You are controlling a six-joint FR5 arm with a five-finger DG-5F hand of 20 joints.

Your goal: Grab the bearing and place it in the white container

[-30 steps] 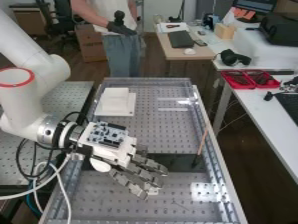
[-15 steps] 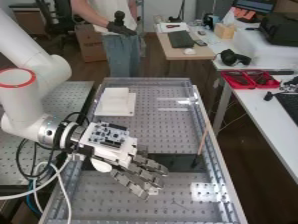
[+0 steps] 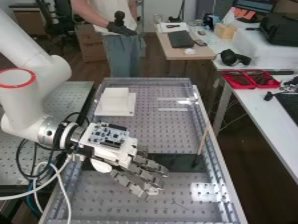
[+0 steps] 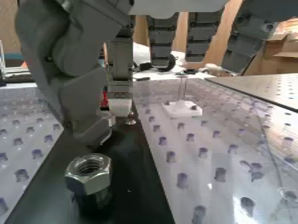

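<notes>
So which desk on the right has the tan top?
The desk with the dark pad on it; the others, like the one under the red trays, are white.

You face a perforated bench (image 3: 179,196) crossed by a black strip (image 3: 181,162), where a metal hex nut (image 4: 90,172) sits on a dark round base. A slender stick (image 3: 202,143) stands tilted near one side rail. Toward the far end lies your white container (image 3: 116,101); elsewhere, a small white block (image 4: 181,109) bears thin rods.
</notes>
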